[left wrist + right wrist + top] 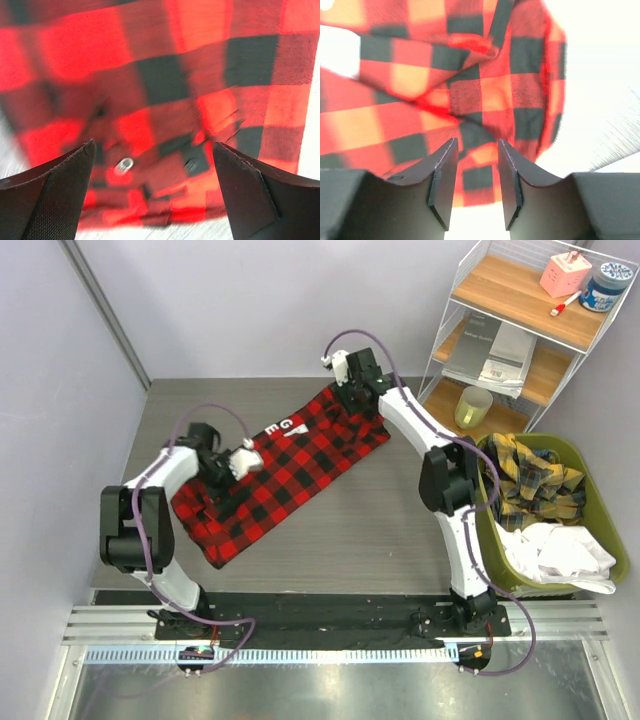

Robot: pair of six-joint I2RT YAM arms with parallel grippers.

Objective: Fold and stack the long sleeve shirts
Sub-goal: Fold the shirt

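You have one red-and-black checked shirt (285, 465) on the table (380, 530). It lies flat and slanted, running from near the left edge toward the middle of the far edge, with its white lettered patch (285, 427) on the far side. One yellow checked shirt (535, 480) sits in the green basket (615, 550) off the right edge, with one white cloth (560, 550) beside it. Both of your arms are out. The left one is bent at the elbow by the left edge, its forearm reaching inward over the near-left half of the red shirt. The right one stretches from the near edge to the shirt's far-right end. Your left pincer (154, 145) points down at the cloth with its jaws wide apart and nothing between them. Your right pincer (477, 141) is at the bunched far end, its jaws a narrow gap apart, with cloth showing beyond the gap and none pinched.
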